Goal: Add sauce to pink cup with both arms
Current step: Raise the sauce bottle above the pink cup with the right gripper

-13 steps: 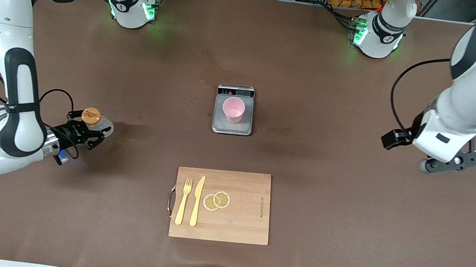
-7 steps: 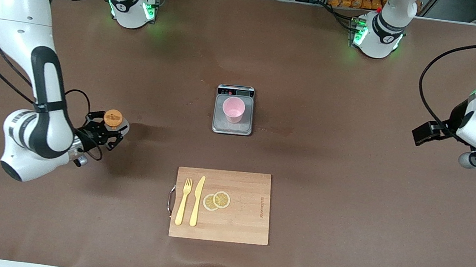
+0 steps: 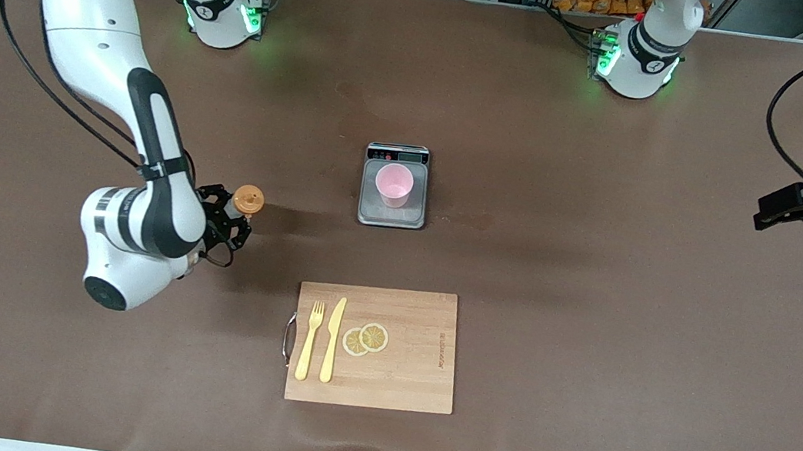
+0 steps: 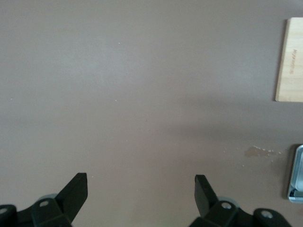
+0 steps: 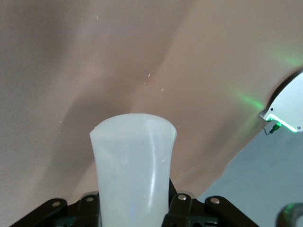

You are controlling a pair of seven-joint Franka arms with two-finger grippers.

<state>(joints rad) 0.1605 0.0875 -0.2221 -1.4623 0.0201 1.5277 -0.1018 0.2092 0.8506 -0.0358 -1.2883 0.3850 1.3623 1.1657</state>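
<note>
1. The right gripper is pinched on the sauce, holding the bottle up off the table with its orange cap toward the front camera.
2. In the right wrist view the bottle's whitish body rises between the black fingers, which press against it on both sides.
3. The held bottle is over the bare tabletop toward the right arm's end, roughly midway between the table's base-side edge and its camera-side edge.
4. The pink cup stands upright on the plate of a grey scale near the table's centre, well apart from the bottle and the gripper.
5. A wooden cutting board lies nearer to the front camera than the scale, close to the camera-side edge; on it are a yellow fork, a yellow knife and two lemon slices.
6. The left gripper is still moving, high over the tabletop at the left arm's end, its fingers spread wide with nothing between them.
7. The left wrist view shows bare brown surface below the gripper, with a corner of the board and the scale's edge in sight.
</note>
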